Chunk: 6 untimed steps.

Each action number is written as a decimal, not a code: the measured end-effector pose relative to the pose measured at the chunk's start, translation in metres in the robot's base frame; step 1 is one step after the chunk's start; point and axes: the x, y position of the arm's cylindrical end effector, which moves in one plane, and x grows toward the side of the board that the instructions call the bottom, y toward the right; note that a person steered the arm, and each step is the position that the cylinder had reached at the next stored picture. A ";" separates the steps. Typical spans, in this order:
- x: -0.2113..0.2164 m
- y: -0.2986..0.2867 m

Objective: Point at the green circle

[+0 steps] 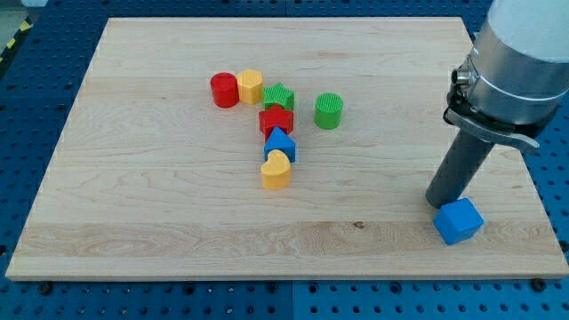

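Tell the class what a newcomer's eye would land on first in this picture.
First, the arm's large grey body at the view's right, its dark rod ending at my tip beside a lone blue cube. Then the bright cluster at centre-left, with the green circle standing slightly apart on its right.

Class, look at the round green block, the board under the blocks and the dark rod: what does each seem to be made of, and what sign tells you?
Green circle block: probably plastic, matte, with fine ribbed lines on its top. Wooden board: light wood, smooth, with visible grain streaks and joined planks. Dark rod: maybe metal or hard plastic, dull grey finish; the picture leaves it open. My tip touches the board beside the blue cube, far from the green circle.
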 end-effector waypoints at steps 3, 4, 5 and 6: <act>-0.145 -0.069; -0.188 -0.103; -0.174 -0.136; -0.158 -0.150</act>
